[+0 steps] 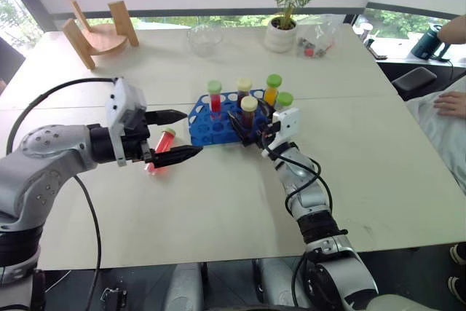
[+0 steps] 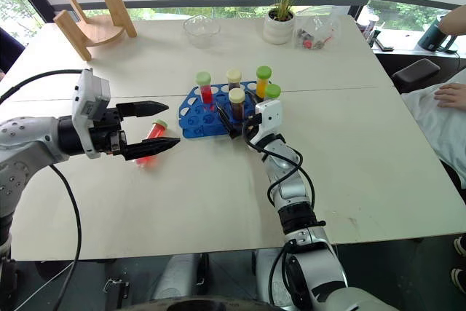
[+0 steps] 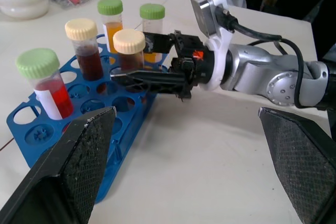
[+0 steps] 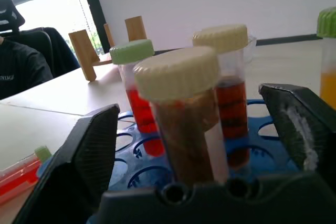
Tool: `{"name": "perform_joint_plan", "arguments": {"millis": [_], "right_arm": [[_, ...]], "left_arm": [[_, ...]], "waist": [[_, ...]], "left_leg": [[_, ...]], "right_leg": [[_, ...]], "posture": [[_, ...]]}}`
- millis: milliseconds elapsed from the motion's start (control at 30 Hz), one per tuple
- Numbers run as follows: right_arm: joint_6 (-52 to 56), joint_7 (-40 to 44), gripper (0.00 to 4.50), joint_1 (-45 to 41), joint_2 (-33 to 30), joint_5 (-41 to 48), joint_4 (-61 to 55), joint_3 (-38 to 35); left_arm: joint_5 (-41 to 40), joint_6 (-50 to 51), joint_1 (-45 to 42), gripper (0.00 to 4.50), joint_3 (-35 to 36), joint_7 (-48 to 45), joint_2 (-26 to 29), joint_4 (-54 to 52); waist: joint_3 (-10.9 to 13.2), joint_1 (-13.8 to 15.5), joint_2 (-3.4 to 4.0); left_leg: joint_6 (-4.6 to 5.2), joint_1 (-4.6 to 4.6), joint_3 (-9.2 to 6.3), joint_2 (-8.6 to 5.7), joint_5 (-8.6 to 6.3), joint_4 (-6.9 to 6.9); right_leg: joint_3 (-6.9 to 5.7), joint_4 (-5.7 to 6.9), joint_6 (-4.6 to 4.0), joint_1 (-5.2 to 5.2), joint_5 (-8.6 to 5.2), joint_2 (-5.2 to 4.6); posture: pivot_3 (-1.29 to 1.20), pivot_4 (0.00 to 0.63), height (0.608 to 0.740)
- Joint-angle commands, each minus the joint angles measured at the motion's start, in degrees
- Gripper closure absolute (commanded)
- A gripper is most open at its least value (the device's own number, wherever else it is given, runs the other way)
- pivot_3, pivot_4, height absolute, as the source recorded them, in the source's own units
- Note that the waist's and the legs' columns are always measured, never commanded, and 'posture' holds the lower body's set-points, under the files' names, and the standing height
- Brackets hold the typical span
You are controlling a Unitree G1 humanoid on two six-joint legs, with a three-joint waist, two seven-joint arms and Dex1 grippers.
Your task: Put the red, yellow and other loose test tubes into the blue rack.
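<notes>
Cream-capped tube (image 4: 186, 124) between spread right fingers (image 4: 86, 161), label unreadable.

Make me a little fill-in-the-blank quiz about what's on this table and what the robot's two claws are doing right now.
1. The tube with a cream cap between the right gripper's open fingers stands in the ____ rack.
2. One red tube lies loose on the ____, near the left gripper.
3. The left gripper's fingers are ____, holding nothing.
4. Behind the rack, a potted ____ stands beside a clear bowl.

Missing words: blue; table; open; plant
</notes>
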Motion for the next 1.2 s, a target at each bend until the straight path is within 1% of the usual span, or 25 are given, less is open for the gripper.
{"name": "perform_joint_plan", "arguments": {"millis": [33,167,267,333,400,500,667,800,967,1200], "right_arm": [[4.77,1.19,0.04,2.60,-1.49,1.30,-10.45,1.00],[18.39,5.89,0.04,9.16,-6.34,6.86,-27.92,3.70],[27.91,8.85,0.04,11.35,-11.81,10.36,-37.16,4.67],[34.32,12.21,0.04,11.95,-17.60,13.82,-42.72,3.56],[38.62,14.69,0.04,11.88,-22.34,16.33,-46.07,2.40],[41.31,22.97,0.04,9.65,-32.88,20.14,-48.90,-1.08],[40.94,32.51,0.04,4.10,-42.80,23.58,-48.02,-4.32],[40.43,37.71,0.04,0.25,-46.51,24.77,-46.44,-4.52],[40.32,39.40,0.04,-2.41,-46.98,24.85,-45.96,-3.87],[41.55,36.93,0.04,-1.52,-45.63,25.52,-48.36,-4.28]], "left_arm": [[0.17,0.67,-0.53,0.00,0.56,1.51,0.30,-1.41],[2.77,2.28,-0.82,0.00,-0.08,5.16,1.23,-1.22],[3.44,4.86,-1.39,0.00,-1.03,7.05,1.90,-1.54],[3.66,8.75,-3.13,0.00,-1.97,10.53,1.42,-1.14],[4.15,11.72,-5.09,0.00,-3.01,13.00,1.03,-0.05],[5.34,18.55,-10.08,0.00,-4.65,17.91,0.08,2.86],[6.28,30.02,-16.09,0.00,-5.00,23.87,-1.54,6.83],[8.14,38.18,-19.07,0.00,-5.50,27.28,-2.99,10.48],[9.61,46.95,-21.88,0.00,-6.12,29.05,-5.34,13.73],[11.98,47.86,-24.71,0.00,-7.80,32.91,-10.89,19.23]], "waist": [[0.00,0.10,0.00],[0.02,0.14,0.03],[0.02,0.07,0.03],[0.01,0.12,0.01],[0.01,0.24,0.00],[0.00,0.44,-0.04],[0.03,0.10,-0.09],[0.04,0.17,-0.09],[0.07,0.27,-0.16],[0.07,0.63,-0.17]], "left_leg": [[0.00,-0.01,0.00,-0.01,0.00,0.00],[0.00,-0.01,-0.01,-0.01,0.00,0.00],[0.01,-0.01,-0.04,-0.01,0.00,0.01],[0.01,0.01,-0.01,-0.01,0.00,0.05],[0.01,0.02,-0.05,-0.01,0.00,0.09],[0.01,0.02,-0.07,-0.03,0.00,0.13],[0.02,0.02,-0.10,-0.03,-0.01,0.10],[0.05,0.02,-0.16,0.00,-0.03,0.01],[0.05,-0.04,-0.13,-0.04,-0.03,0.08],[0.04,-0.05,-0.13,-0.07,-0.02,0.12]], "right_leg": [[0.00,0.00,0.00,0.00,0.00,-0.02],[0.00,-0.01,0.00,0.00,0.00,-0.01],[-0.01,-0.01,0.00,0.01,-0.01,0.00],[0.00,0.00,0.01,0.03,0.00,0.00],[-0.01,0.00,0.01,0.08,0.00,0.02],[-0.03,-0.04,0.01,0.13,-0.01,0.03],[-0.03,-0.08,0.02,0.14,-0.01,0.07],[-0.03,-0.07,0.01,0.08,-0.02,0.14],[-0.04,-0.08,0.02,0.07,-0.01,0.05],[-0.07,-0.07,0.03,0.08,-0.01,-0.01]], "posture": [[0.00,0.150,0.740],[0.00,0.150,0.740],[0.00,0.150,0.740],[0.00,0.150,0.740],[0.00,0.150,0.740],[0.00,0.150,0.740],[0.00,0.150,0.740],[0.00,0.150,0.740],[0.00,0.150,0.740],[0.00,0.150,0.740]]}}
